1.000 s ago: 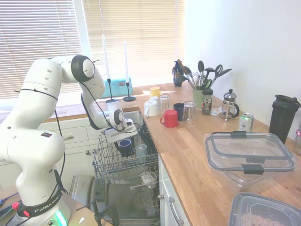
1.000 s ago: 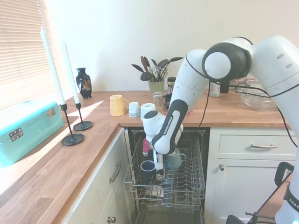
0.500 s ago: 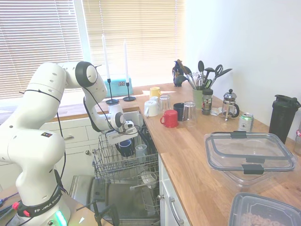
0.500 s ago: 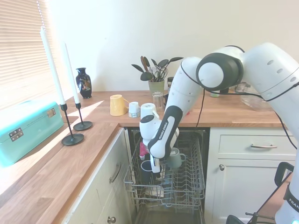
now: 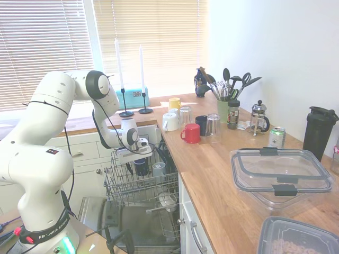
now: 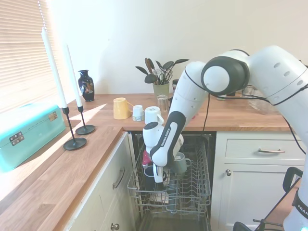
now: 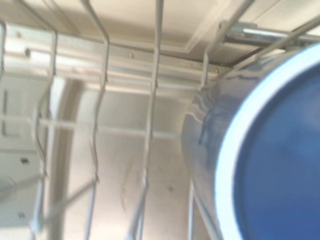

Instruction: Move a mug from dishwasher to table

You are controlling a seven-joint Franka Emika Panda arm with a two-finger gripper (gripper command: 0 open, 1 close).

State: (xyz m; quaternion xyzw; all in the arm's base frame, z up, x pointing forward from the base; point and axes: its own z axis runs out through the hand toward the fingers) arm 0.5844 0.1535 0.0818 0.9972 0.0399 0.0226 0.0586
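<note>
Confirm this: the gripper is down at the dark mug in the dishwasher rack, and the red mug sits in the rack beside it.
Not quite. The gripper is at the dark mug in the rack, but the red mug stands on the table, as the first exterior view shows.

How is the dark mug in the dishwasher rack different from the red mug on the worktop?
The mug is dark navy; the red mug is bright red. The navy one sits in the dishwasher rack under the gripper; the red one stands on the table. The navy one is upside down; the red one stands upright.
</note>
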